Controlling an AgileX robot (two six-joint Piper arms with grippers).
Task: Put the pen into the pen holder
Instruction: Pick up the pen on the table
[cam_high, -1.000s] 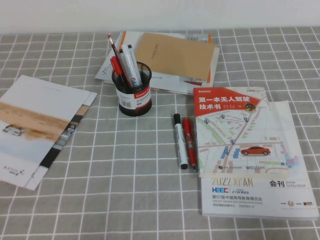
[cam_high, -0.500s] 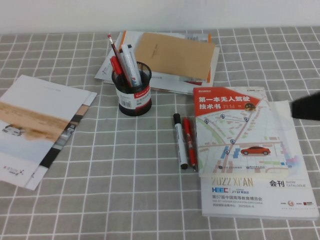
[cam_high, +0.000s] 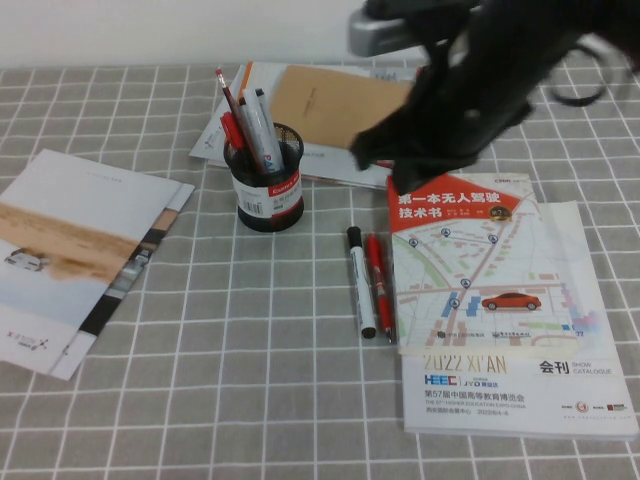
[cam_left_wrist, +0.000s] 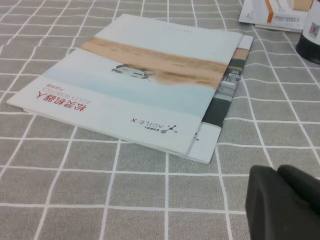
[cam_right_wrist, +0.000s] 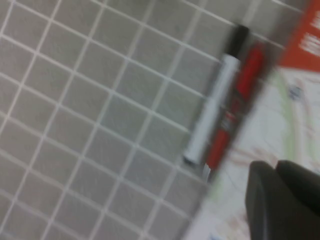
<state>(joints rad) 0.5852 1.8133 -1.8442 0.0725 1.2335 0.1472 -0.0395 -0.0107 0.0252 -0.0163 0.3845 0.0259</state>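
Matte black right tool (cam_high: 400, 165), silver link, black cable loops.

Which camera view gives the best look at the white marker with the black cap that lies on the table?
The high view: the pen lies whole and sharp beside the red pen, right gripper above. The right wrist view shows it whole but blurred. The left wrist view misses it, showing a brochure near the left gripper.

tablecloth (cam_high: 250, 380): grey, white grid | pen (cam_high: 360, 281): white barrel, black cap | red pen (cam_high: 378, 285): red | pen holder (cam_high: 266, 180): black mesh, red-and-white label | catalogue (cam_high: 500, 310): red header, pale map | right gripper (cam_high: 400, 160): black, far right | left gripper (cam_left_wrist: 282, 205): black, near left
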